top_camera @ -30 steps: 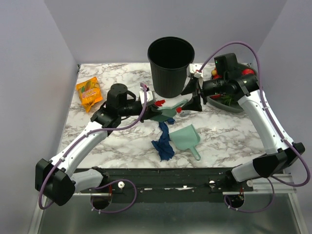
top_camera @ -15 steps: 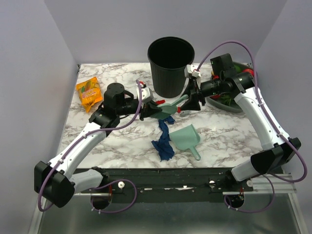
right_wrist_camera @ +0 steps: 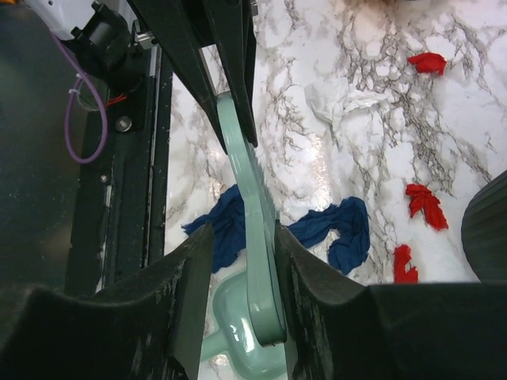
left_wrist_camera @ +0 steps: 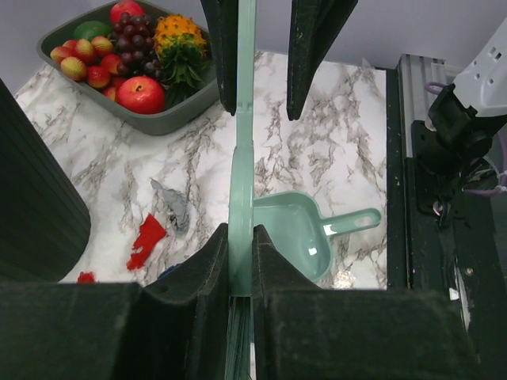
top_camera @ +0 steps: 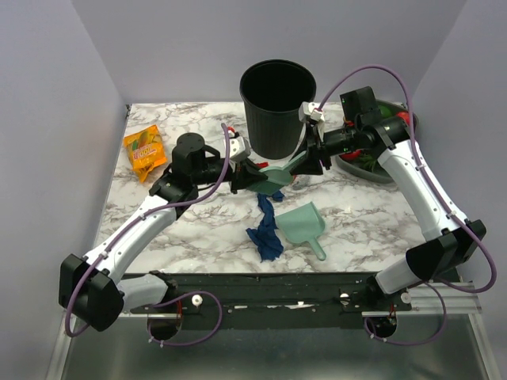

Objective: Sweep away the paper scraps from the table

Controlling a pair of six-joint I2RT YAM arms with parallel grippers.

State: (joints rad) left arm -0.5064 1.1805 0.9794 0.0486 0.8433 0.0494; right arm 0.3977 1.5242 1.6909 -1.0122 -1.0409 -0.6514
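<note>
Left wrist: left tool (left_wrist_camera: pixel 240 245) grasps teal brush by its head, right tool (left_wrist_camera: pixel 261 109) unclosed around it; paper scraps (left_wrist_camera: pixel 146 239) unswept on table (left_wrist_camera: pixel 317 158).

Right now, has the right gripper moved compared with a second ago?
Yes. The right gripper has shifted slightly toward the left gripper, closer in beside the black bin, which has not moved.
</note>
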